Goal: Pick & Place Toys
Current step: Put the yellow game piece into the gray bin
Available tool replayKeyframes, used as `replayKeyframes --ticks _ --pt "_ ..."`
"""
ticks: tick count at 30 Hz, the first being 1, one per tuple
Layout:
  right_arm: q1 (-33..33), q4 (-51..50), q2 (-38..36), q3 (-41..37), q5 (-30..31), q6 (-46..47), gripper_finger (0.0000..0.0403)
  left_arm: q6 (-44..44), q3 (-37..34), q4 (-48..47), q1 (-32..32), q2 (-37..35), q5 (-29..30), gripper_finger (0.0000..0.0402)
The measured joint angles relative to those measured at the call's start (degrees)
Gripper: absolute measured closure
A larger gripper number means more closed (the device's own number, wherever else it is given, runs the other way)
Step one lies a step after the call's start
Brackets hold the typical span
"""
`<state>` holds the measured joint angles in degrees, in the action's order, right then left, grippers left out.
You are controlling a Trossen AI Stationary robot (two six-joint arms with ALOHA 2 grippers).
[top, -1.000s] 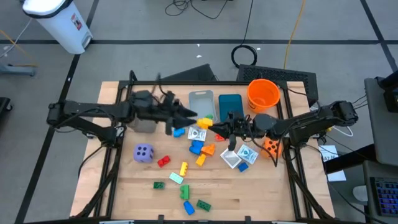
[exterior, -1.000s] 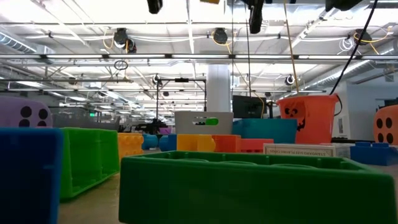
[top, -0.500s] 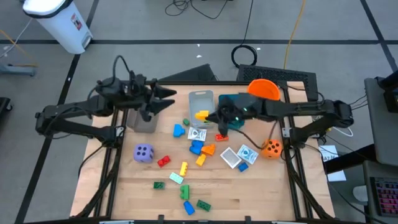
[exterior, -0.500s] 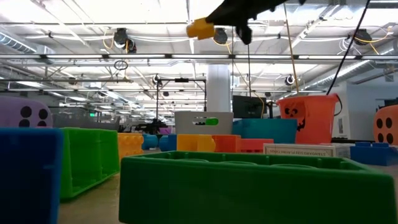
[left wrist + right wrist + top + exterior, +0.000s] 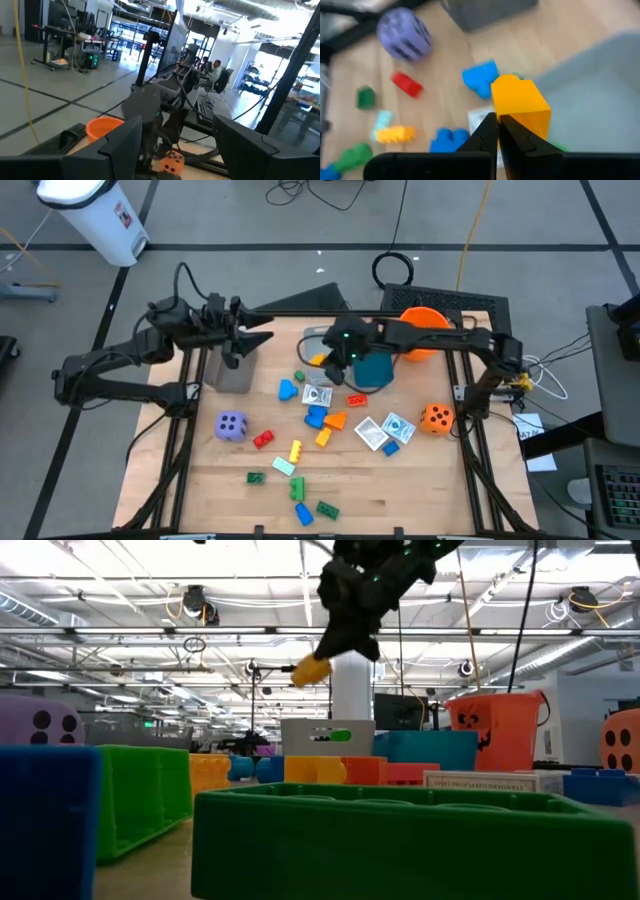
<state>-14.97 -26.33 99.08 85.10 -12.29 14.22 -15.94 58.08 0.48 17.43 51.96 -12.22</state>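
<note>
Yellow brick [image 5: 521, 107] pinched in right gripper [image 5: 498, 131], fingers pressed on it, held in air above near edge of grey bin [image 5: 322, 343], upper centre of high view. Below it on table: blue brick [image 5: 480, 79], red brick [image 5: 407, 84], purple die [image 5: 403, 34]. Left gripper [image 5: 262, 336], fingers spread, empty, upper left above table.

Two black, slender jointed arms with looping black cables; each pincer has dark tapered fingers.
</note>
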Motion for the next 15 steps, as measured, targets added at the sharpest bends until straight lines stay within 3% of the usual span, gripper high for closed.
replayKeyframes --ticks 5,15 --pt "-1.74 -3.55 4.67 1.65 0.49 0.24 0.0403 2.14 0.0 -2.3 3.5 -1.07 -2.99 0.0151" --pt "-6.03 -10.93 7.79 1.73 7.37 2.89 0.0403 3.46 0.02 -7.35 8.73 -1.7 -9.18 0.0151"
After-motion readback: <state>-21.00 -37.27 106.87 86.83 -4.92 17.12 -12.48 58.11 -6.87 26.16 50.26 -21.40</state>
